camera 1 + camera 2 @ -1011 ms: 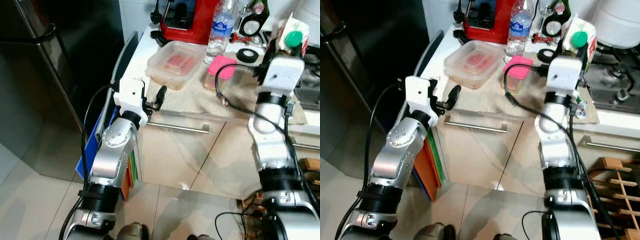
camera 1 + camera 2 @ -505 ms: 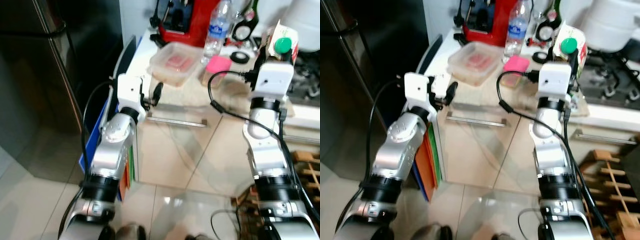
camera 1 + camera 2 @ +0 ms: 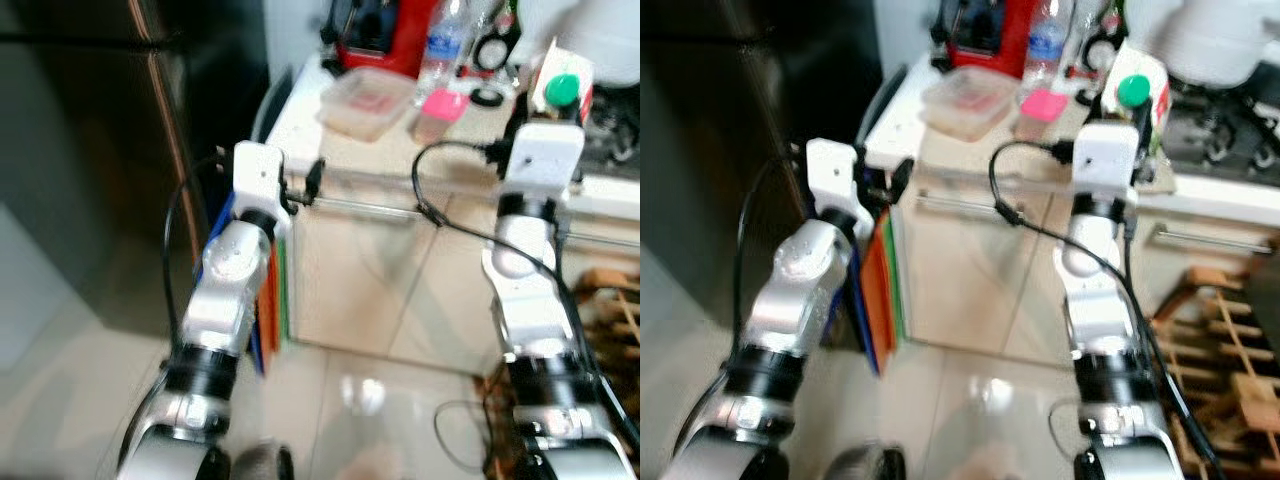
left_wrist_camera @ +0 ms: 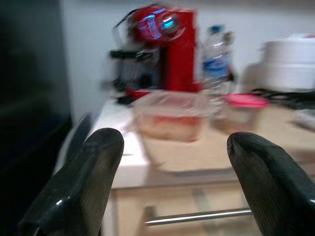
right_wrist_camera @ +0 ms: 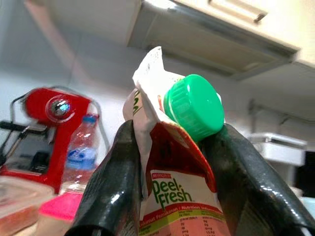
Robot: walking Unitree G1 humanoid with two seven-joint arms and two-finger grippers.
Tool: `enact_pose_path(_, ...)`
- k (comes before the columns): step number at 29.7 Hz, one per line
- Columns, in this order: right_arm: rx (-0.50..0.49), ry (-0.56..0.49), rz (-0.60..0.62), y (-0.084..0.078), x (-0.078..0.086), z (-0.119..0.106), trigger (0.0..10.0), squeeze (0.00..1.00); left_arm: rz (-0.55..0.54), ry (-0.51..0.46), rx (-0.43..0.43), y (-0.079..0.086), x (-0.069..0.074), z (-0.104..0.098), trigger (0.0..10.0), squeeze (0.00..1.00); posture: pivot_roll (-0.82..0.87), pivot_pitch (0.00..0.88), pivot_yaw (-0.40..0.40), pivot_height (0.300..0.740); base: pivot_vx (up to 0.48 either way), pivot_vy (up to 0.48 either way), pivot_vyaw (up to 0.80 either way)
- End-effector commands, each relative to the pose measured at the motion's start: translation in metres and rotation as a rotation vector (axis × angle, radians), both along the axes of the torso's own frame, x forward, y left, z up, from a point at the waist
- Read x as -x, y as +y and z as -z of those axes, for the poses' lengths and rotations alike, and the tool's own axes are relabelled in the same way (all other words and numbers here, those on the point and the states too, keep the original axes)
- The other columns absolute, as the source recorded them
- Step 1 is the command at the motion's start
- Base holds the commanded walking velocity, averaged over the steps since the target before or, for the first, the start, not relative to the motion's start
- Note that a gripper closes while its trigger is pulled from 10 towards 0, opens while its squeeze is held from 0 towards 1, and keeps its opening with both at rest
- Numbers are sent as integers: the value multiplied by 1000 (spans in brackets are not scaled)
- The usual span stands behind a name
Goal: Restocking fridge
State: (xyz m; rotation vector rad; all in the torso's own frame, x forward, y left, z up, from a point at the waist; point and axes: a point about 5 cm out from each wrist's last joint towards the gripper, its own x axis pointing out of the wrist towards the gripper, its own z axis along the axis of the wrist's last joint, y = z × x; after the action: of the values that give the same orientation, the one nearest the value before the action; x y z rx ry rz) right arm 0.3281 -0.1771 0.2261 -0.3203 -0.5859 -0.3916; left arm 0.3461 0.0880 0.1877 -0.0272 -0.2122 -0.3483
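My right claw (image 5: 172, 196) holds the juice carton (image 5: 177, 187) with the green cap (image 5: 194, 110). My left claw (image 4: 172, 189) is wide, near the worktop (image 3: 300, 110) edge.

Both silver arms reach forward, wrists raised. The left gripper (image 4: 170, 182) hangs empty, fingers (image 4: 83, 182) spread wide apart. The right gripper (image 5: 172, 162) is clamped on a carton (image 5: 177, 196) (apparently upright, though the head views are blurred).
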Motion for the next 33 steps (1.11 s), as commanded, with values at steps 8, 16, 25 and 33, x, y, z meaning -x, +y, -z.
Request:
enact_pose_path(8,-90,104,-29,1,-3,21,10000,0,-5,17,-7,2,-3,3,10000,0,126,0,-17,740,-175,0,0)
enact_pose_path(16,-457,739,-213,15,-4,152,10000,0,-41,317,-56,5,-11,64,10000,0,135,0,-17,740,0,0,0)
enact_pose_path(25,-646,1288,-210,23,51,251,10000,0,-54,856,-244,3,35,177,10000,0,131,0,-12,740,0,0,0)
enact_pose_path(33,-659,1555,-172,19,105,293,10000,0,-36,1266,-363,29,119,251,10000,0,93,0,-25,740,0,0,0)
